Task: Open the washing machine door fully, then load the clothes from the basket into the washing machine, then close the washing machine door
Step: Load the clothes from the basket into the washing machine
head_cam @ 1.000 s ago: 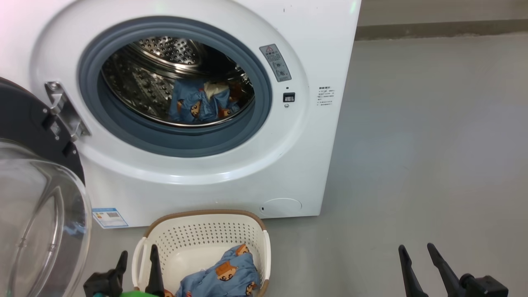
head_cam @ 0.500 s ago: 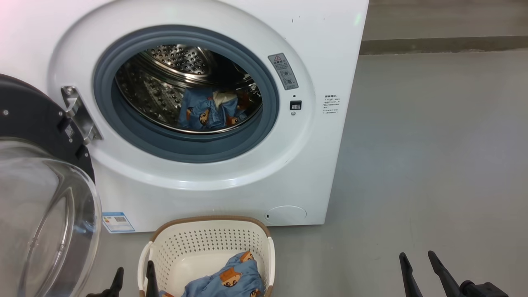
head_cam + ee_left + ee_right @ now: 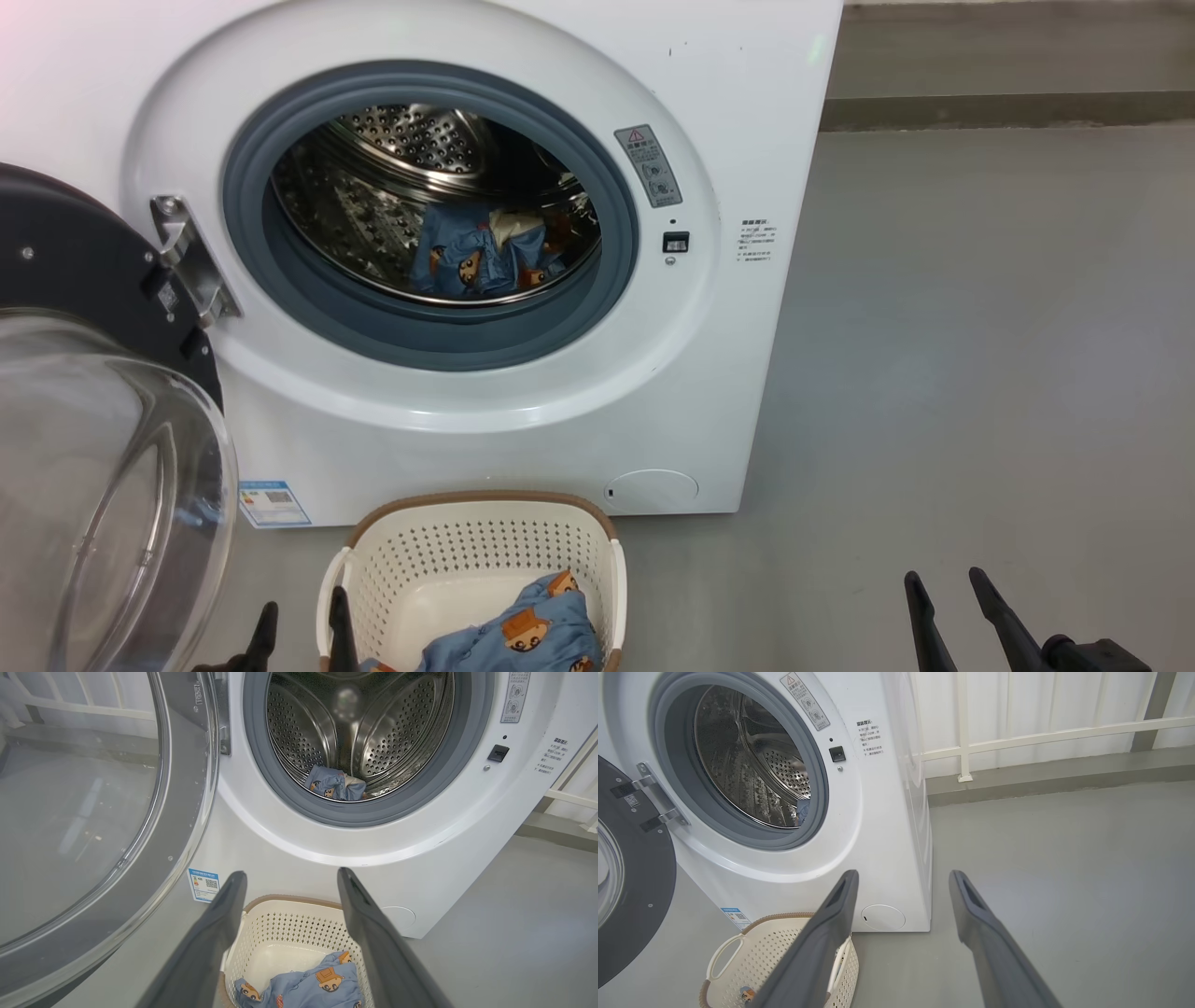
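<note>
The white washing machine [image 3: 653, 392] stands with its door [image 3: 103, 448] swung wide open to the left, clear glass bowl facing me. One piece of the blue bear-print clothes [image 3: 481, 257] lies in the steel drum; it also appears in the left wrist view [image 3: 334, 784]. Another piece of the clothes [image 3: 523, 635] lies in the cream basket [image 3: 476, 546] on the floor before the machine. My left gripper [image 3: 303, 621] is open at the basket's near left rim, empty. My right gripper [image 3: 945, 588] is open over bare floor to the right, empty.
Grey floor [image 3: 980, 373] stretches to the right of the machine. A white railing [image 3: 1041, 737] and low kerb run along the back wall. The open door [image 3: 93, 812] takes up the space left of the basket [image 3: 289, 942].
The head camera has shifted, so the whole scene sits slightly lower and to the right. My left gripper shows lower in the view than a second ago. Clothes and basket have not moved.
</note>
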`<state>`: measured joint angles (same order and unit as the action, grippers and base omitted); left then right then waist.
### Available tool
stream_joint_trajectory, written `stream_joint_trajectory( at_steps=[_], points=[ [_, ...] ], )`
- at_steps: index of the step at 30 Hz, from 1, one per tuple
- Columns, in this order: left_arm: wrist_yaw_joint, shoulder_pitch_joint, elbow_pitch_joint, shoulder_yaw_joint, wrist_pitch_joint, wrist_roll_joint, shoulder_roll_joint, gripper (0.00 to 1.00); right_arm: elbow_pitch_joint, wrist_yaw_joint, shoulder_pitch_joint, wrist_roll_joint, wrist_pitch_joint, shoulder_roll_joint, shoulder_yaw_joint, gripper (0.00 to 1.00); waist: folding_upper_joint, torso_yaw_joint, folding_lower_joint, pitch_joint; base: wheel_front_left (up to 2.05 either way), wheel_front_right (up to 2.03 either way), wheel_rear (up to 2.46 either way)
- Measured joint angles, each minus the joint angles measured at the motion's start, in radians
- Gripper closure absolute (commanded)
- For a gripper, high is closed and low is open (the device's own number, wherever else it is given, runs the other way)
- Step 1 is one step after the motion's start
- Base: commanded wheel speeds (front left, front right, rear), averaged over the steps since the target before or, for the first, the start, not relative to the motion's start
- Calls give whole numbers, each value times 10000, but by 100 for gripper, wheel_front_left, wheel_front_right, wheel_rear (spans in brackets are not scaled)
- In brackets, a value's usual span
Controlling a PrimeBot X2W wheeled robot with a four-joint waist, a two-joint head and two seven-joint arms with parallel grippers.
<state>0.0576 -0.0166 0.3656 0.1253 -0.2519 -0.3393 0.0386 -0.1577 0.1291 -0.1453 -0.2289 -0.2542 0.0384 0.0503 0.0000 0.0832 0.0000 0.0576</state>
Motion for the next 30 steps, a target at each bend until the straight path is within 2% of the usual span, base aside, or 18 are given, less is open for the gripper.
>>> stream_joint_trajectory(
  at_steps=[10,21,26,30],
  points=[
    [13,-213,-270,73,107,-77,123,0,0,0,-1,0,0,-2,17,0,0,-27,0,-105,0,0,0],
    [92,-212,-585,330,337,-59,291,0,67,0,32,0,0,-2,-69,0,0,-484,0,-593,0,0,0],
    [-27,-86,-433,424,725,-190,320,0,140,0,413,-31,0,2,-155,0,0,-775,0,-1108,0,0,0],
    [-291,611,-96,481,1116,-290,562,0,213,0,904,-136,0,8,-357,0,0,-1025,0,-1662,0,0,0]
  ],
)
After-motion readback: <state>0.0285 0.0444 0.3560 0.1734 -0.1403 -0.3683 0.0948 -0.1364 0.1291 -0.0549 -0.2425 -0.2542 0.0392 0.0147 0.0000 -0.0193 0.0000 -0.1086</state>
